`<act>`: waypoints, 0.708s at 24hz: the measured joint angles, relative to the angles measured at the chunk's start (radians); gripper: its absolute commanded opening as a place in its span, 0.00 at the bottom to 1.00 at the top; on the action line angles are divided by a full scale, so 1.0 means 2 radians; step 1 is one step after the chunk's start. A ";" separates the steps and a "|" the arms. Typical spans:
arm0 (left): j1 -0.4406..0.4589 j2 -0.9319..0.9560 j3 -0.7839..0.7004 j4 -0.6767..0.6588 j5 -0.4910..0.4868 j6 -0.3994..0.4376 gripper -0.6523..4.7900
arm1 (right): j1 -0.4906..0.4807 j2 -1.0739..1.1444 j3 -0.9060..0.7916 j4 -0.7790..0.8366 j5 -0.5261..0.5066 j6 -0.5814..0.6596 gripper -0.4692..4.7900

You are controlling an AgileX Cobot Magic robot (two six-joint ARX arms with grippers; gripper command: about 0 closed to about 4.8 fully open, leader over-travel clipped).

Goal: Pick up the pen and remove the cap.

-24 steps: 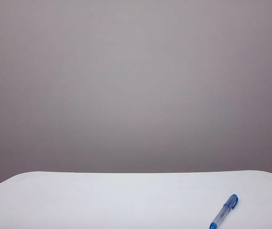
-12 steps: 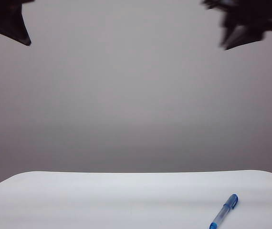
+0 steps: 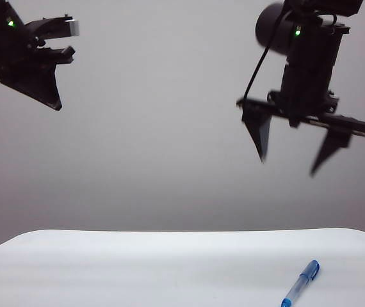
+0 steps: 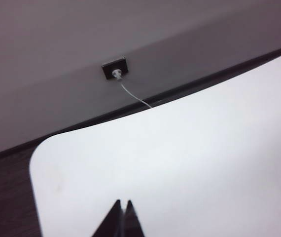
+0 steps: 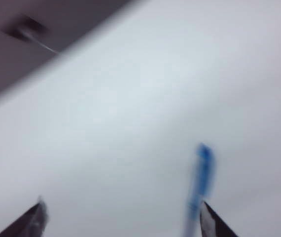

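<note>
At lower right on the table (image 3: 137, 262) lies the capped pen (image 3: 301, 283), untouched; right gripper (image 3: 287, 158) hangs released above it, left gripper (image 3: 56, 102) clenched upper left, so descent and grasp seem next.

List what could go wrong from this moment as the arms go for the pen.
1. The pen lies at the near edge of the table; a nudge from the open right gripper, which hangs high above it, might roll it off.
2. The cap is short, so a grasp near that end may clamp cap and barrel together.
3. The left gripper is shut and far to the left, so it is not ready to take the cap.
</note>
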 measured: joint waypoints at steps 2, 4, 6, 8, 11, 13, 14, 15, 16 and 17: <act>-0.004 0.004 0.000 0.000 0.021 0.002 0.11 | -0.002 0.020 0.000 -0.038 0.002 0.000 1.00; -0.007 0.003 0.000 0.004 0.031 0.004 0.11 | -0.004 0.046 -0.003 -0.072 -0.007 0.000 1.00; -0.006 0.003 0.000 0.013 0.030 0.003 0.11 | -0.001 0.066 -0.003 -0.094 -0.028 0.000 1.00; -0.007 0.003 0.000 0.012 0.031 0.003 0.11 | 0.000 0.080 -0.003 -0.103 -0.032 0.000 1.00; -0.007 0.003 0.000 0.013 0.031 0.003 0.11 | 0.000 0.104 -0.003 -0.104 -0.047 0.003 1.00; -0.007 0.003 0.000 0.013 0.031 0.003 0.11 | -0.001 0.114 -0.003 -0.098 -0.051 0.009 1.00; -0.007 0.003 0.000 0.014 0.032 0.003 0.11 | -0.001 0.121 -0.003 -0.092 -0.056 0.014 0.97; -0.007 0.003 0.000 0.014 0.032 0.003 0.11 | -0.001 0.128 -0.003 -0.084 -0.063 0.016 0.95; -0.007 0.003 0.000 0.014 0.031 0.003 0.11 | 0.000 0.135 -0.003 -0.076 -0.070 0.018 0.94; -0.007 0.003 0.000 0.014 0.031 0.003 0.11 | 0.000 0.139 -0.003 -0.070 -0.076 0.019 0.93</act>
